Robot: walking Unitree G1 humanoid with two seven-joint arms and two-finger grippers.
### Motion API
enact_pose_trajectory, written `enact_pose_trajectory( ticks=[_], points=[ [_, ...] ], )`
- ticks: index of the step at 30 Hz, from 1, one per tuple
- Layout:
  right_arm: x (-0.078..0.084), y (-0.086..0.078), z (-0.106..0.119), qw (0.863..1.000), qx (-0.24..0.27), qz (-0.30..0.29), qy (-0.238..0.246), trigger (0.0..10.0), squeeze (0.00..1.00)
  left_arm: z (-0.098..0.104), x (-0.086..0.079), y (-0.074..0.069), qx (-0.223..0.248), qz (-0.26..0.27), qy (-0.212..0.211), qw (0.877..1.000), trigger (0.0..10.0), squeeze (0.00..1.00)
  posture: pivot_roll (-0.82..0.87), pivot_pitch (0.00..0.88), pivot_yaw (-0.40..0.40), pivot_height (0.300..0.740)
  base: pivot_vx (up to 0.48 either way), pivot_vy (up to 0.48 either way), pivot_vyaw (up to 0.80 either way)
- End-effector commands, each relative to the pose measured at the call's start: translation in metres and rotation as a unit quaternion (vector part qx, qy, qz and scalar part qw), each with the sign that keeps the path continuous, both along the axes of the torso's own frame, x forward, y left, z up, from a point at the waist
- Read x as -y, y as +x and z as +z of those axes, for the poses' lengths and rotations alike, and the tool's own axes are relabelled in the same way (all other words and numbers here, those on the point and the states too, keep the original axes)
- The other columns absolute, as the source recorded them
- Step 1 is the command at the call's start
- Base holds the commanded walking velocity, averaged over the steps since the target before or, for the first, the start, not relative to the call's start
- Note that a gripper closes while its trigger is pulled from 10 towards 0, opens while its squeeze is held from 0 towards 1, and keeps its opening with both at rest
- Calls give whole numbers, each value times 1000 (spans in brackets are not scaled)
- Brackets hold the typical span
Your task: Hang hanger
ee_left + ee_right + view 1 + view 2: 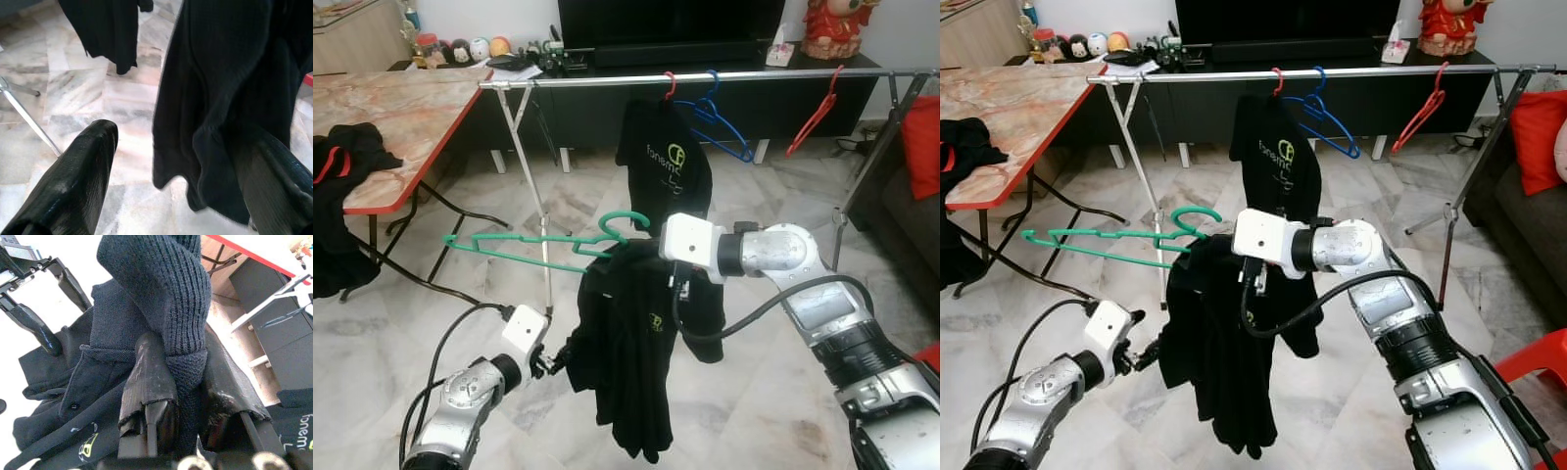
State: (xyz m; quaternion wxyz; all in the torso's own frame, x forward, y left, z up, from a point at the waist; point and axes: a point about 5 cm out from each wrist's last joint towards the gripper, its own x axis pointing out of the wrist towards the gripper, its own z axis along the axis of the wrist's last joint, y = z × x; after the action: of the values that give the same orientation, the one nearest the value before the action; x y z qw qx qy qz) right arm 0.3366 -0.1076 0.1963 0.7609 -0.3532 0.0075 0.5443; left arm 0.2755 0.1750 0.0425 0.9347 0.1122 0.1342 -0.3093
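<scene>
Right gripper (183, 382) clamps the black shirt's (631, 362) collar beside the green hanger (543, 245). Left gripper (176, 161), at 7 o'clock, spreads wide around the shirt's edge.

The black shirt on the rail (661, 157) reads partly "fonem", the rest illegible.

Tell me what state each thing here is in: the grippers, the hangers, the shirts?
Right gripper: shut on the black shirt's collar.
Left gripper: open, at the shirt's lower edge.
Black shirt: held up, dangling, partly on the green hanger.
Green hanger: off the rail, tilted, one arm sticking out bare.
Second black shirt: hung on the rail.
Blue hanger: on the rail, bare.
Red hanger: on the rail, bare.
</scene>
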Motion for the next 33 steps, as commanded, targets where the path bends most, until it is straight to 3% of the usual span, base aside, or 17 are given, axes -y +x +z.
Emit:
enact_pose_trajectory(
  ticks=[1, 13, 24, 25, 26, 27, 33],
  points=[
    [-8, -4, 12, 1000, 19, 21, 12, 0, 0, -4, -4, -2, -5, -2, 9, 1000, 10000, 0, -105, 22, 71, 740, 0, 0, 0],
    [-22, -12, 13, 999, 11, 38, 27, 0, 0, -7, -8, 1, -6, 23, -4, 1000, 10000, 0, -108, 28, 68, 740, 0, 0, 0],
    [-25, -15, 13, 999, 6, 45, 28, 0, 0, -7, -9, 3, -6, 41, -20, 999, 10000, 0, -105, 30, 67, 740, 0, 0, 0],
    [-25, -16, 13, 999, 6, 46, 29, 0, 0, -8, -9, 3, -8, 40, -25, 999, 5569, 0, -105, 30, 67, 740, 0, 0, 0],
    [-25, -16, 14, 999, 6, 46, 29, 0, 0, -8, -8, 3, -9, 40, -29, 999, 5569, 0, -105, 30, 67, 740, 0, 0, 0],
    [-25, -16, 14, 998, 6, 46, 29, 0, 0, -8, -8, 3, -9, 40, -31, 999, 0, 0, -108, 30, 64, 740, 0, 0, 0],
    [-24, -15, 13, 999, 5, 41, 29, 0, 0, -8, -7, 3, -11, 41, -34, 999, 0, 0, -109, 30, 64, 740, 0, 0, 0]
  ],
)
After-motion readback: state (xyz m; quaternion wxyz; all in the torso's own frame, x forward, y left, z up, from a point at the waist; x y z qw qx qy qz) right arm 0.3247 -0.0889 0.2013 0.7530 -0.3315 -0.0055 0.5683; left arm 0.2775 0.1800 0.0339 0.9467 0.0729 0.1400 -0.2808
